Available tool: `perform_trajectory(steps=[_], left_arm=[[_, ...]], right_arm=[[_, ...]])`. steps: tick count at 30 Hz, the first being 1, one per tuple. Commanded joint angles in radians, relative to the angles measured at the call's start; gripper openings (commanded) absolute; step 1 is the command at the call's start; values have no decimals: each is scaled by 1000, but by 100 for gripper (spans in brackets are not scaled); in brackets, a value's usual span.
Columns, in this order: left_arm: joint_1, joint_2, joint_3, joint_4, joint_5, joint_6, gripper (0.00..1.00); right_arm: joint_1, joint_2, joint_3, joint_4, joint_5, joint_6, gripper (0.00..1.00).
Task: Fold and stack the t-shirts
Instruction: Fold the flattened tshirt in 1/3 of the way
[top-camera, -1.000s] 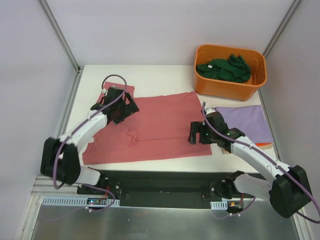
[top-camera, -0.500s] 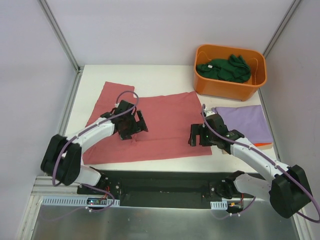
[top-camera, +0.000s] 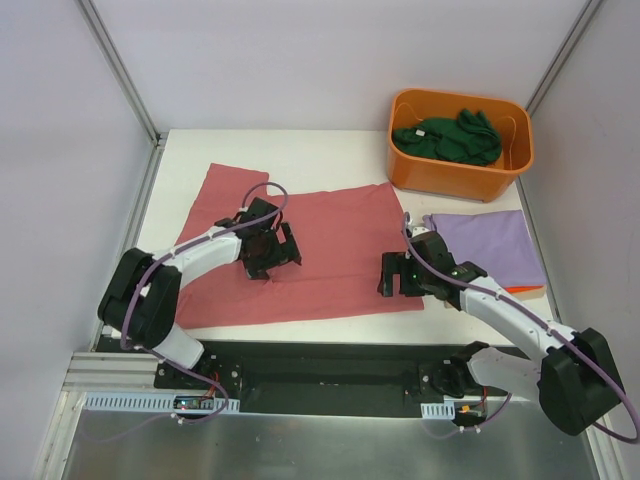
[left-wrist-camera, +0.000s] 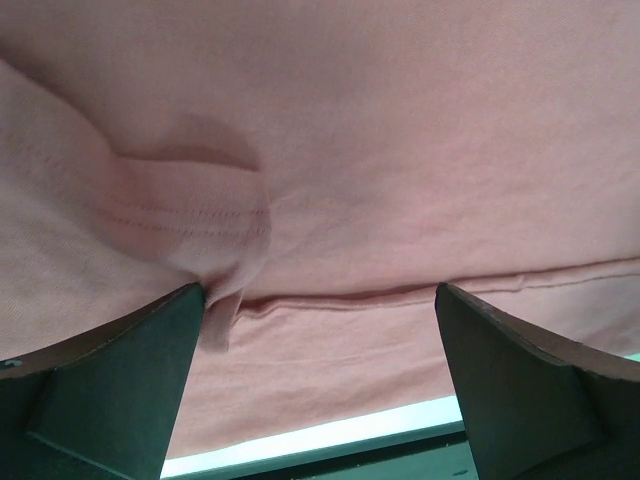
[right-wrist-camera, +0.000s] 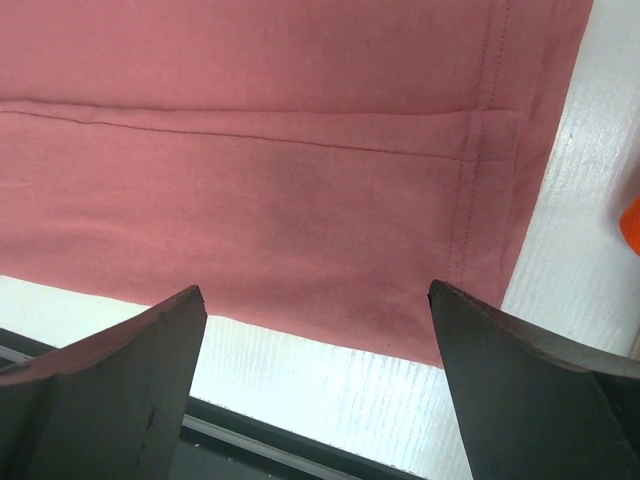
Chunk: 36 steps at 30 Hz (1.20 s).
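A large dusty red-pink cotton t-shirt (top-camera: 330, 250) lies spread nearly flat across the white worktop (top-camera: 300, 160), with 1 sleeve reaching toward the far left corner. The left gripper (top-camera: 272, 252) is over the shirt's left-centre. In the left wrist view its 2 dark fingers (left-wrist-camera: 110, 380) stand wide apart, holding nothing, and a small stitched ruck of pink fabric (left-wrist-camera: 190, 225) bunches against 1 of them.

The right gripper (top-camera: 394, 275) sits at the shirt's near right corner. In the right wrist view it (right-wrist-camera: 315, 295) is also spread wide and empty, above the hemmed corner of the red-pink t-shirt (right-wrist-camera: 300, 150), where bare worktop (right-wrist-camera: 330, 370) shows beside the cloth.

To the right, a folded lavender-purple cotton t-shirt (top-camera: 490, 243) lies flat just beside the red-pink one, with a sliver of orange cloth (top-camera: 527, 291) showing under its near edge. A rigid orange plastic tub (top-camera: 455, 178) at the far right holds crumpled dark green t-shirts (top-camera: 448, 138).
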Motion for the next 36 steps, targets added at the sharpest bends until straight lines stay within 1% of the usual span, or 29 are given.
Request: perform_trajectory(steps=[1, 3, 4, 9, 13, 17, 23, 28, 29, 31, 36], left_arm=[[-7, -129, -30, -31, -68, -3, 99], [-7, -171, -50, -31, -86, 4, 99], [-7, -186, -58, -31, -129, 7, 99], [0, -242, -105, -46, -175, 0, 99], [35, -239, -153, -48, -201, -31, 99], [57, -220, -200, -52, -224, -40, 99], [62, -211, -283, -65, -205, -69, 99], [62, -269, -345, -66, -186, -77, 99], [62, -281, -360, -66, -178, -75, 99], [62, -309, -382, -68, -165, -78, 99], [62, -358, -417, -77, -162, -100, 99]], right_arm=[[0, 13, 3, 45, -34, 4, 96], [0, 24, 9, 72, -59, 26, 96], [2, 30, 9, 92, -76, 32, 96], [17, 100, 28, 146, -88, 55, 96], [44, 206, 55, 140, -61, 84, 96], [68, 225, 23, 120, -21, 121, 96], [116, 129, -79, 63, 2, 205, 96], [170, -31, -149, 10, 28, 285, 96], [182, -56, -161, 8, 66, 297, 96], [198, -102, -185, 5, 85, 317, 96], [210, -114, -205, 6, 110, 339, 96]])
